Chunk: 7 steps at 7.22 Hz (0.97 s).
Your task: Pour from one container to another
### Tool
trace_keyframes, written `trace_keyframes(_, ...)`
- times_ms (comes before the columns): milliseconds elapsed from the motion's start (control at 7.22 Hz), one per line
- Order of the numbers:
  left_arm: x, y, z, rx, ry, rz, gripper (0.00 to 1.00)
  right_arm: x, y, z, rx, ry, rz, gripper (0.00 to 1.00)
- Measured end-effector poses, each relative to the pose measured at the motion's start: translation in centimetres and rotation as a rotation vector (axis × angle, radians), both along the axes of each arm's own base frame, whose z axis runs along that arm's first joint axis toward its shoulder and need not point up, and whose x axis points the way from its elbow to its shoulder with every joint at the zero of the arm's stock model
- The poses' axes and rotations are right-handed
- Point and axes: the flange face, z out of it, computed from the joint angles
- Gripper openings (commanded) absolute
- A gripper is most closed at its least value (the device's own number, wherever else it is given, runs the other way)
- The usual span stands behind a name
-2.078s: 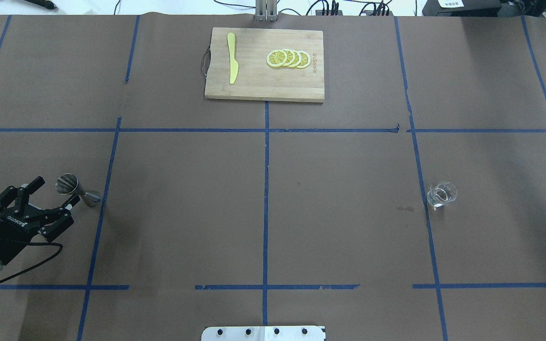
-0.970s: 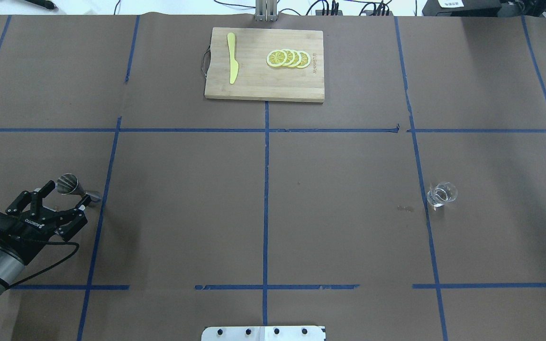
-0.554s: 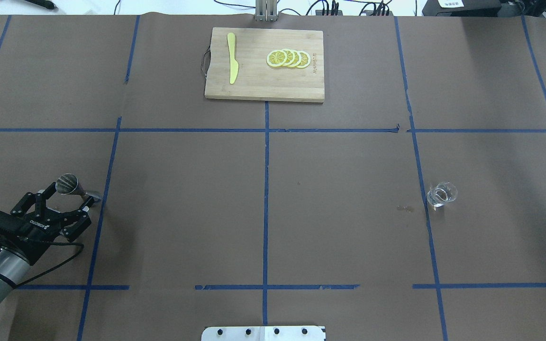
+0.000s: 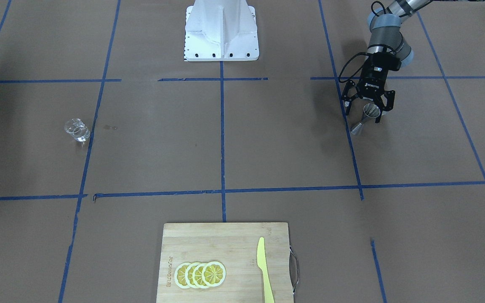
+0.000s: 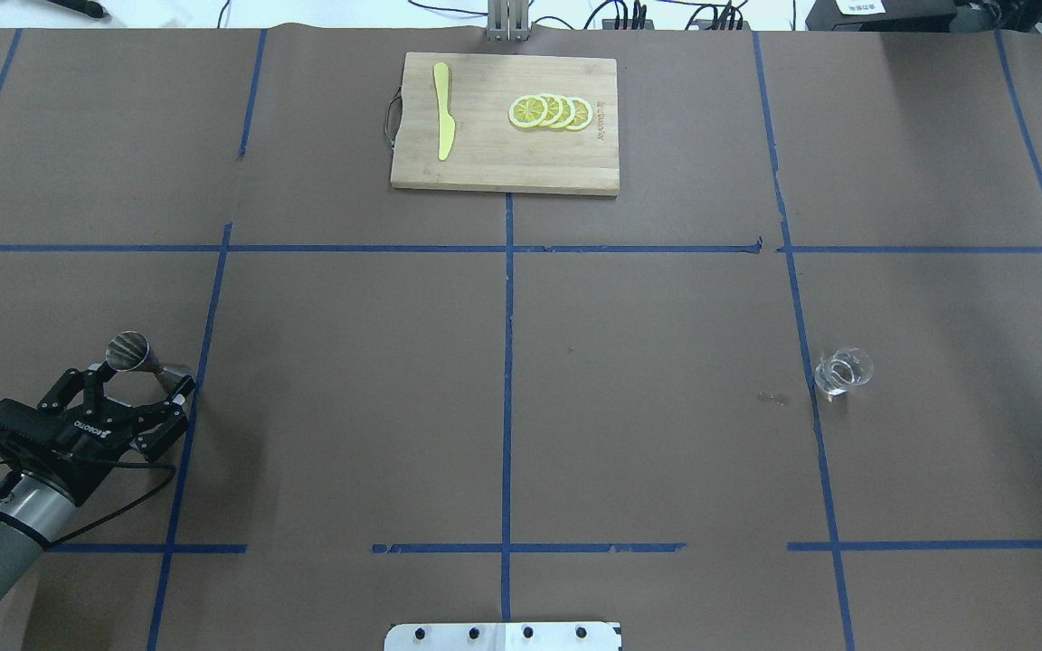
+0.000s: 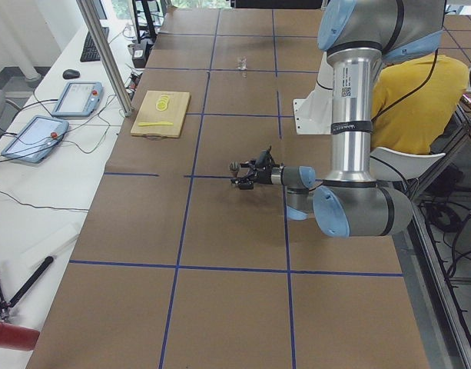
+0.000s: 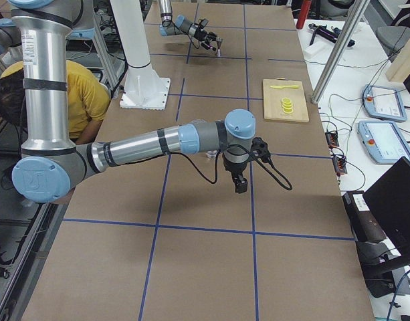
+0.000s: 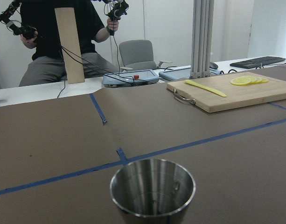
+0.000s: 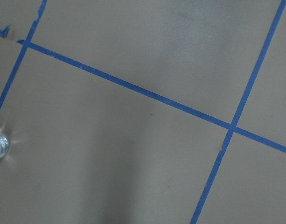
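A bamboo cutting board (image 5: 494, 163) sits at 12 o'clock on the paper-covered table (image 5: 648, 380) in the overhead view. It carries a yellow knife (image 5: 442, 117) toward its 9 o'clock side and a fan of lemon slices (image 5: 550, 111) toward 3 o'clock. Blue tape lines (image 5: 507, 362) divide the brown paper into squares, and the robot's white base plate (image 5: 503, 636) shows at 6 o'clock. A person in a yellow shirt (image 6: 419, 100) is bent over beside the base in the side views. The left wrist camera catches another person in dark clothing (image 8: 59, 42) seated beyond the table, a controller in each hand.

Paper and tape lines fill the stretch between the steel jigger (image 5: 137, 354) at 8 o'clock and the small clear glass (image 5: 842, 371) at 4 o'clock, the two well apart.

The left gripper (image 5: 143, 380), low over the table and reaching in from 7 o'clock, has its fingers spread wide. One finger stands on either side of the jigger's upper cup, neither visibly touching it.

The jigger stands upright, an hourglass of brushed steel with its mouth up. The wrist camera looks into that cup from just behind; whether it holds liquid cannot be told.

The right gripper (image 7: 239, 186) hangs pointing down above the table, seen only from the side, its fingers spread wide. Its wrist camera catches the glass at the picture's 8 o'clock edge.
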Motion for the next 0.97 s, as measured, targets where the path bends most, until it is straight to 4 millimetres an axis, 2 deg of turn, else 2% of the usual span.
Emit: trace_keyframes(970,0.56,-0.09,0.46,-0.035,0.012,0.004,0.98,0.00,0.03,-0.07,0.002,0.000,0.000,1.00)
